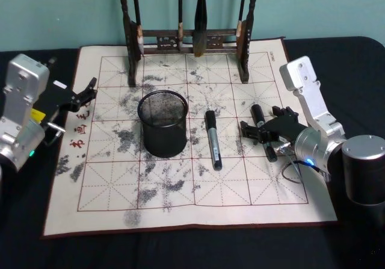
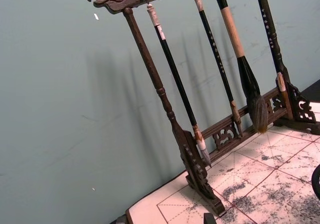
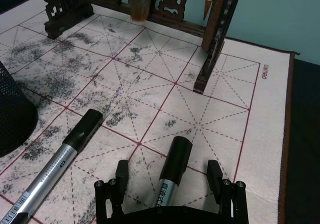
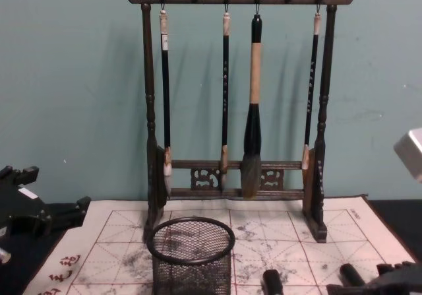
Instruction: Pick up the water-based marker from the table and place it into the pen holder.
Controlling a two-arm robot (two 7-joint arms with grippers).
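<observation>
Head view: my right gripper point(image 1: 260, 123) sits low over a silver, black-capped water-based marker point(image 1: 255, 111) on the dark table's point(image 1: 180, 251) cream gridded mat point(image 1: 180, 203). It is right of the round black wire-mesh pen holder point(image 1: 163, 123), with a second similar marker point(image 1: 213, 141) between them. The left gripper point(image 1: 84, 94) is parked at the mat's left edge; its grip I cannot tell.

Right wrist view: the jaws are released and straddle the marker untouched. It looks light, stiff and slick, so I'd pinch it mid-barrel.

Right arm reaching in from the right, wrist held low, right gripper point(image 1: 261, 121) pointing forward with jaws spread wide, left arm parked at the left edge, left gripper point(image 1: 86, 92) angled forward and inward.
</observation>
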